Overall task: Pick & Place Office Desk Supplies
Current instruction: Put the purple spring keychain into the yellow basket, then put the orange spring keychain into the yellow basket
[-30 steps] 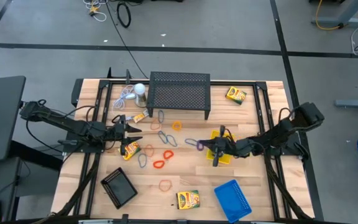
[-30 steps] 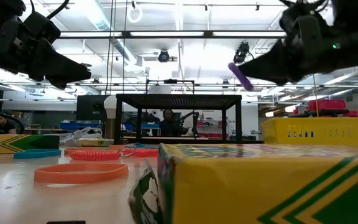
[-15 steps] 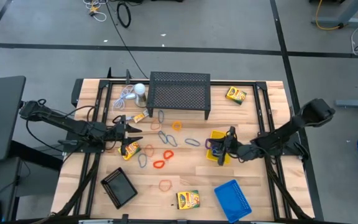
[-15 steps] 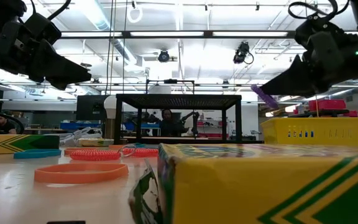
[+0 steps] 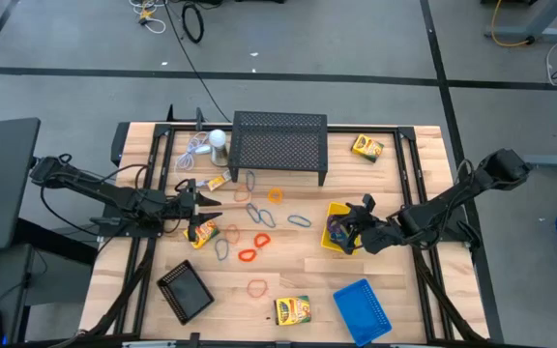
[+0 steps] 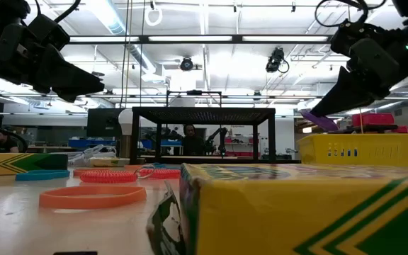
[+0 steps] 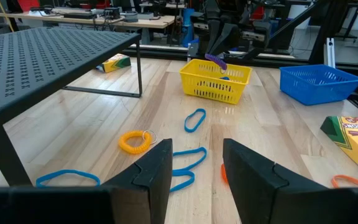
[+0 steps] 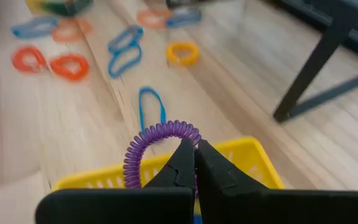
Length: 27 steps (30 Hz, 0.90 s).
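Hovering over yellow tray (image 5: 339,228) in high view: right hand (image 5: 340,230), purple band under it.
Low view: purple band (image 6: 319,119) just above yellow tray rim.
Left wrist view: left hand (image 7: 196,167) fingers apart, empty, far from yellow tray.
Right wrist view: fingers (image 8: 182,163) clamped on purple band above yellow tray.
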Available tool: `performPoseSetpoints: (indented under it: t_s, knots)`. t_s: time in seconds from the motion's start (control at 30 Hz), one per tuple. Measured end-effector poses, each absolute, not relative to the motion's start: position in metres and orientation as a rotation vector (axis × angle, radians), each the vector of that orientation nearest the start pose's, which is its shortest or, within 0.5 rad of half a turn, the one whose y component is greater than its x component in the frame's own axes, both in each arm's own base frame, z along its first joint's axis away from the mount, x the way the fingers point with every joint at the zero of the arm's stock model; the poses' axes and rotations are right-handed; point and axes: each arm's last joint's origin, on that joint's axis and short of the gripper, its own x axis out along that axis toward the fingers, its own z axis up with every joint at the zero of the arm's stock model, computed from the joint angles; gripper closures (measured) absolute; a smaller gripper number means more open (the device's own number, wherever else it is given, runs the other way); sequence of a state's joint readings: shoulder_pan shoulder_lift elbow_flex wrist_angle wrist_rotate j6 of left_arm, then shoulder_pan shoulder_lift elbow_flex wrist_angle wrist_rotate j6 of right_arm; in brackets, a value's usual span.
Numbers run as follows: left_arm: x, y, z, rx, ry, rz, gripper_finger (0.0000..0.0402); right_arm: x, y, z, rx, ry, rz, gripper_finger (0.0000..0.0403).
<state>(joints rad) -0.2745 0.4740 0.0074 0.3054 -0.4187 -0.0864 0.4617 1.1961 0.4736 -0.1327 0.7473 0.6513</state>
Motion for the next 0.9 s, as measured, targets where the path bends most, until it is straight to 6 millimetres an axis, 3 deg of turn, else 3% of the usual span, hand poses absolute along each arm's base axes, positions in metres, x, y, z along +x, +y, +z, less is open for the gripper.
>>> performPoseSetpoints:
  t_s: [0.2,0.5,0.9]
  knots:
    - [0.122,-0.022,0.152,-0.031,0.145,0.150,0.0253,0.192,0.071,0.178,0.171,0.735,-0.504,0.0402]
    - [0.122,-0.022,0.152,-0.031,0.145,0.150,0.0253,0.191,0.064,0.175,0.250,0.857,-0.485,0.0400]
    - [0.122,-0.022,0.152,-0.031,0.145,0.150,0.0253,0.192,0.063,0.174,0.252,0.907,-0.421,0.0273]
